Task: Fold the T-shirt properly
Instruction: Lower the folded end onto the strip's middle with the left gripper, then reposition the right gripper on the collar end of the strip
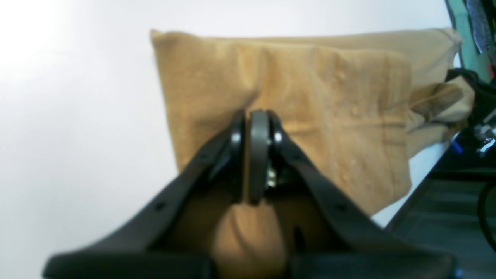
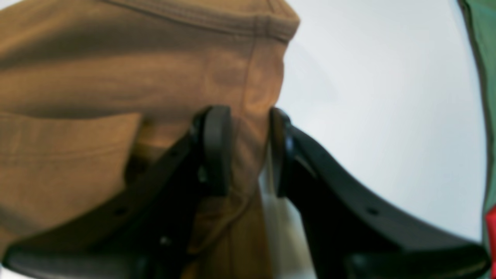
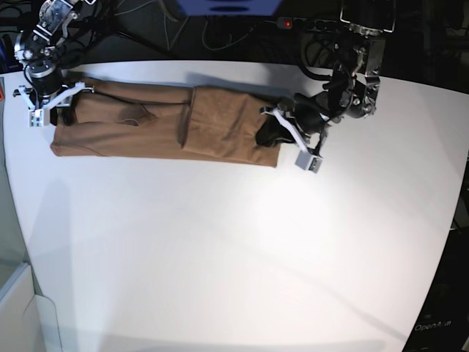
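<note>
The tan-brown T-shirt (image 3: 146, 125) lies as a long folded band across the far side of the white table (image 3: 234, 242). At its right end my left gripper (image 3: 270, 134) is shut, pinching the cloth. The left wrist view shows the pads of the left gripper (image 1: 254, 116) pressed together, creases in the T-shirt (image 1: 329, 97) running out from them, and a bunch of cloth behind them. At the band's left end my right gripper (image 3: 46, 110) hovers over the edge. Its jaws (image 2: 250, 116) stand partly apart with nothing held between them.
Cables and dark equipment (image 3: 220, 22) line the back of the table. The table's edge (image 1: 418, 186) runs close behind the shirt's far end in the left wrist view. A green surface (image 2: 484, 58) shows beyond the table in the right wrist view.
</note>
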You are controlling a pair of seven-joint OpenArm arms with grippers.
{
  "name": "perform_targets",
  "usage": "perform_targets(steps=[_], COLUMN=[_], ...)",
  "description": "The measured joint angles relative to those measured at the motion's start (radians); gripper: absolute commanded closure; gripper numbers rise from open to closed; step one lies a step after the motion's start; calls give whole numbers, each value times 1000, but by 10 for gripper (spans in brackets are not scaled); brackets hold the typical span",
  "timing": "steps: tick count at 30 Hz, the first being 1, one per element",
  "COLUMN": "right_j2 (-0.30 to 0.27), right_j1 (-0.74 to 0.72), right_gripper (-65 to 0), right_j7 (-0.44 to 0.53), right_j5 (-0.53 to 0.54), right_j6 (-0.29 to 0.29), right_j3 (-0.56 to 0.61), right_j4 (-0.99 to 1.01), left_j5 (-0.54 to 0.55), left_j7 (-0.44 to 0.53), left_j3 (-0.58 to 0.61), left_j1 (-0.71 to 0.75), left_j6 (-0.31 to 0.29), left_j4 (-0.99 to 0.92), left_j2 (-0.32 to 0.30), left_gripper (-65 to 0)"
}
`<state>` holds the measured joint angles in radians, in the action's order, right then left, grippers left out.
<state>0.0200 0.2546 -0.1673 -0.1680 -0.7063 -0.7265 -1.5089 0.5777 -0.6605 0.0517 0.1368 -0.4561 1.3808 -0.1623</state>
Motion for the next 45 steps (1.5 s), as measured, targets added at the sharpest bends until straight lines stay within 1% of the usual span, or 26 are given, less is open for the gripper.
perform_targets(steps=[8, 11, 12, 14, 17, 19, 20, 22, 24, 31, 32, 35, 36, 39, 41, 44, 45], right_j2=[5, 34, 35, 32, 30, 30, 29, 27, 29, 27, 27, 0, -10, -13, -31, -79, -97], right_j1=[42, 28, 29, 29, 20, -2, -10, -22, -35, -109, -126, -152, -170, -232, -268, -305, -307], right_gripper=[-173, -181, -181, -183, -192, -238, -277, -331, -358, -363, -363, -361, -361, -361, -361, -361, -361], right_j7=[-12, -5, -19, -87, -177, -219, -239, -293, -343, -487, -521, -617, -664, -776, -858, -1033, -1073], right_j5=[-5, -1, 1, -3, -2, -3, 1, 1, -5, 2, 2, 1, -6, 7, 21, 20, 26], right_j6=[3, 3, 3, 3, 3, 3, 3, 3, 3, 4, 3, 3, 4, 2, 3, 4, 4], right_j3=[-1, -28, -32, -40, -40, -39, -36, -34, -37, -38, -38, -17, -8, -1, 2, 6, 19], right_j4=[-146, -187, -190, -190, -191, -191, -192, -195, -205, -268, -272, -277, -278, -282, -282, -280, -278], left_j5=[11, 19, 23, 31, 34, 49, 52, 53, 54, 54, 53, 53, 53, 53, 53, 53, 53], left_j7=[27, 42, 48, 51, 114, 116, 115, 116, 118, 116, 112, 107, 108, 108, 108, 108, 108], left_j3=[-2, -3, -2, -3, 0, 1, 1, 1, 1, 1, 0, -1, -1, -1, -1, -1, -1], left_j1=[34, 56, 61, 72, 100, 108, 107, 106, 107, 104, 103, 101, 101, 101, 101, 101, 101], left_j6=[-6, -9, -13, -31, -34, -45, -49, -51, -50, -50, -50, -50, -50, -49, -49, -50, -49], left_j4=[5, 9, 9, 11, 13, 13, 12, 8, 8, 8, 8, 8, 8, 7, 8, 7, 7], left_j2=[-5, -5, -13, -33, -52, -74, -82, -89, -90, -89, -89, -88, -87, -87, -87, -87, -87], left_gripper=[-25, -25, -25, -25, -25, -25, -25, -25, -25, -25, -25, -25, -25, -25, -25, -25, -25])
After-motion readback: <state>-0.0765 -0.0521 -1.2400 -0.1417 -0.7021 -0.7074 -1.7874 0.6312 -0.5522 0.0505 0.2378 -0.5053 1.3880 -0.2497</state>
